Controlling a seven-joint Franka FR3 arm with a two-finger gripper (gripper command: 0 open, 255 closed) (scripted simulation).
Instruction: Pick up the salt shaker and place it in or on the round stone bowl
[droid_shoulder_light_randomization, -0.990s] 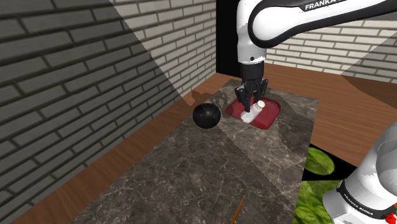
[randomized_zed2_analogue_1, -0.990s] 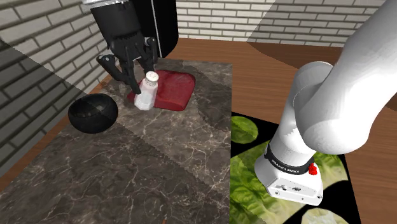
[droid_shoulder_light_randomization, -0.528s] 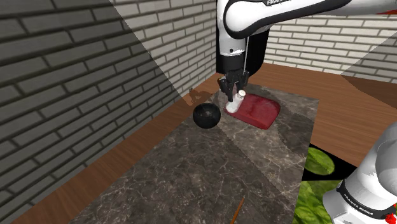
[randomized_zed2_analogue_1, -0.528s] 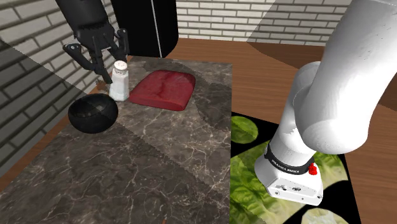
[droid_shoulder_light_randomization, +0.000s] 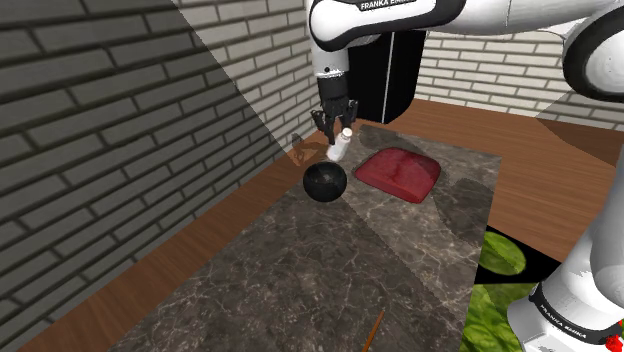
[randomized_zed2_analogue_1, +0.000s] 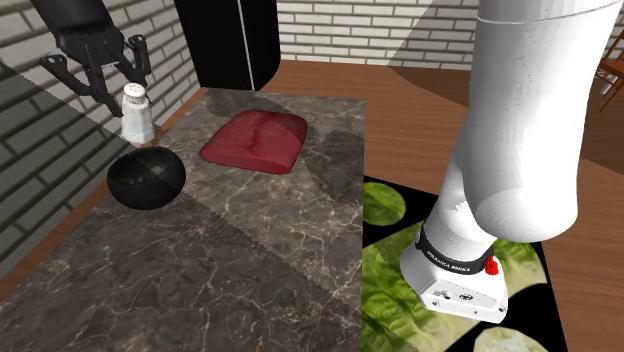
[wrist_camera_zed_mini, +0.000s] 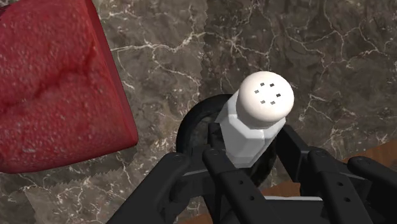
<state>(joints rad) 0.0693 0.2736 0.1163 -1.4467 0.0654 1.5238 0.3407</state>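
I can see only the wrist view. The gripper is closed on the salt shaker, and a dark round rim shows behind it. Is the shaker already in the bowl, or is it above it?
Observer: It is above it. In the second exterior view the salt shaker hangs upright in the gripper. Its base is a little over the black bowl and seems not to touch it.
Operator: Is anything close on the far side of the bowl?
Observer: A grey brick wall runs along the table's edge, on the shoulder view's left.
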